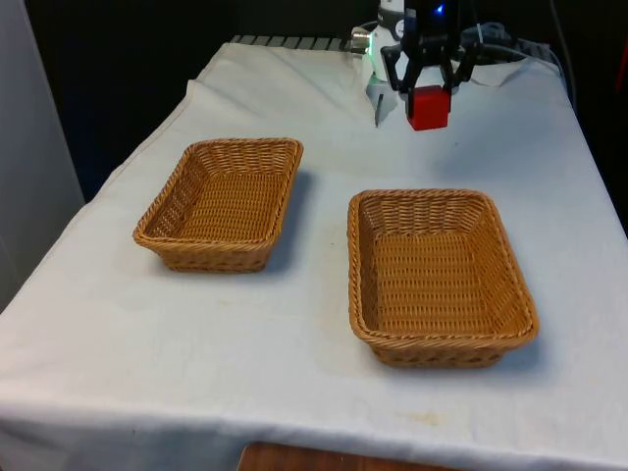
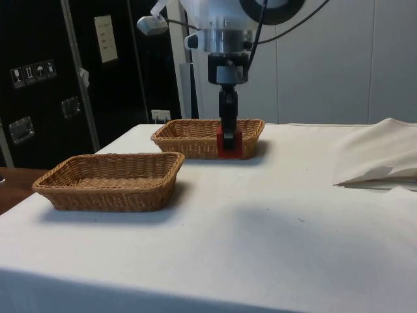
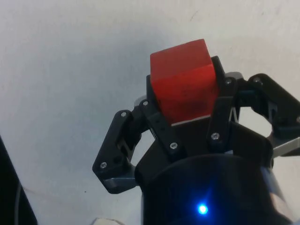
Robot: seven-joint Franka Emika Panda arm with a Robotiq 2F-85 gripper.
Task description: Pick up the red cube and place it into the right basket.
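White cloth covers the table (image 1: 294,334). At the upper right of the front view the gripper (image 1: 425,90) is closed on the red cube (image 1: 428,107), probably to carry it. The right basket (image 1: 439,278) lies lower in that frame, well apart. The other basket (image 1: 222,203) sits at middle left. Nothing stands between.

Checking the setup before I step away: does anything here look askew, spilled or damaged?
Nothing stands out. The end effector holds the red cube squarely above the white cloth. Both wicker baskets, on the front view's left and right, sit upright and empty.
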